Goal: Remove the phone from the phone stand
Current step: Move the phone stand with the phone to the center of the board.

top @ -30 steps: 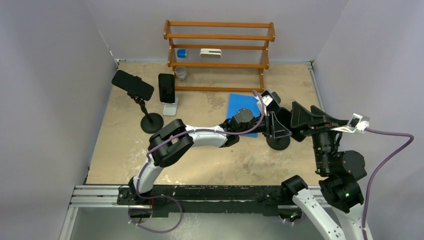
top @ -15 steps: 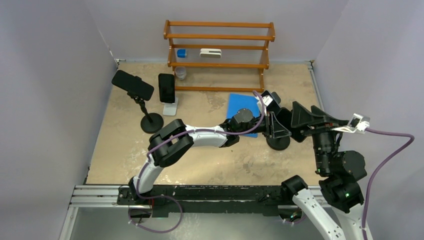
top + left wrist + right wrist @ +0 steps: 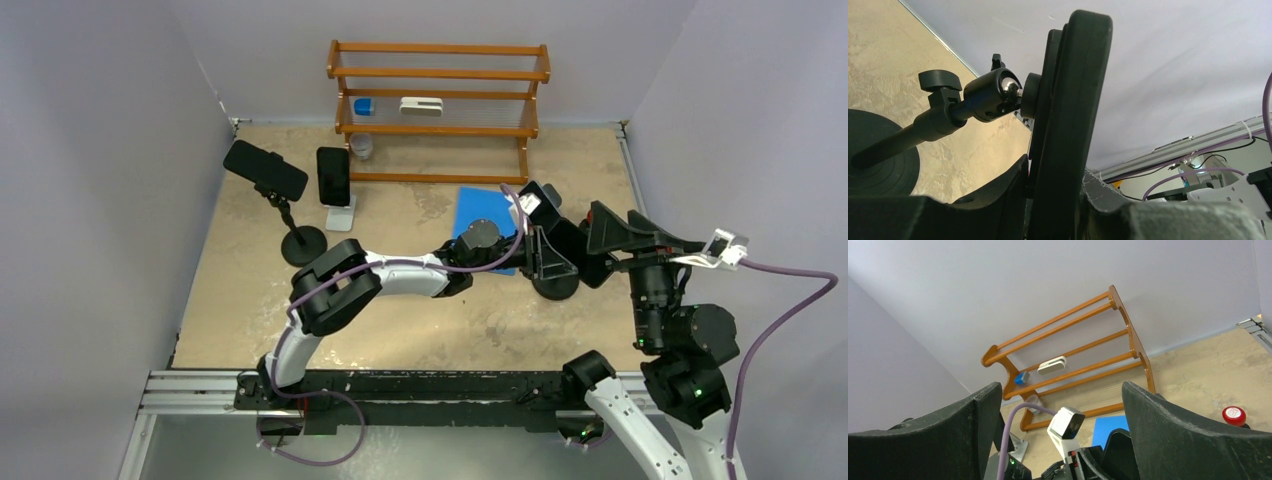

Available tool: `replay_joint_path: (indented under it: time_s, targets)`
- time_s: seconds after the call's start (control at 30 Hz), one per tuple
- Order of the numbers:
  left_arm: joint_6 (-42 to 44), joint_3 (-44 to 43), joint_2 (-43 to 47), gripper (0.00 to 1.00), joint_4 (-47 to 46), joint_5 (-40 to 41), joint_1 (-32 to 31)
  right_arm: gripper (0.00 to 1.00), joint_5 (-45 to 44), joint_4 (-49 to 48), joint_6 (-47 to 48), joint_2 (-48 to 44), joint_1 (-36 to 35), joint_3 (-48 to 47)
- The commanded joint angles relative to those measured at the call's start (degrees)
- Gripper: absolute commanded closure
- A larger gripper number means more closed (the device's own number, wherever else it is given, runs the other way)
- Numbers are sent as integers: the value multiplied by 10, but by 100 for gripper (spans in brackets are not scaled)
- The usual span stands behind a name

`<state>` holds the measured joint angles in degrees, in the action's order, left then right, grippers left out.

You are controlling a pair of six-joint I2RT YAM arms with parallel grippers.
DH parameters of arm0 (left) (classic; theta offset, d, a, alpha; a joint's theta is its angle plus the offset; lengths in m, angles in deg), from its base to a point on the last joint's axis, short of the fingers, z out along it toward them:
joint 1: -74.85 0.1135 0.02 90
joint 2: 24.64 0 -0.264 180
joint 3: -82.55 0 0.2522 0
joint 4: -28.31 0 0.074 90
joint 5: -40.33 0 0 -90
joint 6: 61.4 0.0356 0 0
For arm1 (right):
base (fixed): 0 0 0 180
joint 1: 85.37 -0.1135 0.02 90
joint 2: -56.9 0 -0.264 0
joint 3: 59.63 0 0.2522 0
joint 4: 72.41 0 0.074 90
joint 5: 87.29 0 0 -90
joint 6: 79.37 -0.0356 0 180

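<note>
A black phone (image 3: 566, 240) sits clamped on a black stand with a round base (image 3: 555, 287), right of the table's middle. My left gripper (image 3: 546, 252) is shut on the phone. In the left wrist view the phone (image 3: 1075, 100) stands edge-on between my fingers, and the left gripper (image 3: 1055, 175) presses on both its faces. The stand's ball joint (image 3: 998, 95) and base (image 3: 878, 155) lie to the left. My right gripper (image 3: 598, 245) is open and empty, just right of the phone. It also shows wide open in the right wrist view (image 3: 1060, 390).
A wooden rack (image 3: 440, 100) stands at the back. A blue mat (image 3: 478, 212) lies beside the left arm. Two more phones stand at the left, one on a black stand (image 3: 265, 170) and one on a white stand (image 3: 334, 177). A red button (image 3: 1233, 415) sits far right.
My left gripper and the phone have barely moved. The right arm has moved slightly to the right.
</note>
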<state>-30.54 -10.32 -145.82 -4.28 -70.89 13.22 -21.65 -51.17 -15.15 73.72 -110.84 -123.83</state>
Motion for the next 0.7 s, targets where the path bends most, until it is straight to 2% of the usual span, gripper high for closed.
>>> replay_joint_path:
  time_s: [0.0, 0.43, 0.67]
  targets:
    - [5, 17, 68, 100, -52, -19, -4, 10, -9, -16, 10, -35, -8, -41]
    - [-5, 104, 148, 100, -51, -24, -3, 10, -7, -26, 9, -29, -8, -45]
    - [21, 175, 207, 100, -41, 1, -3, 10, 8, -30, 1, -20, -8, -39]
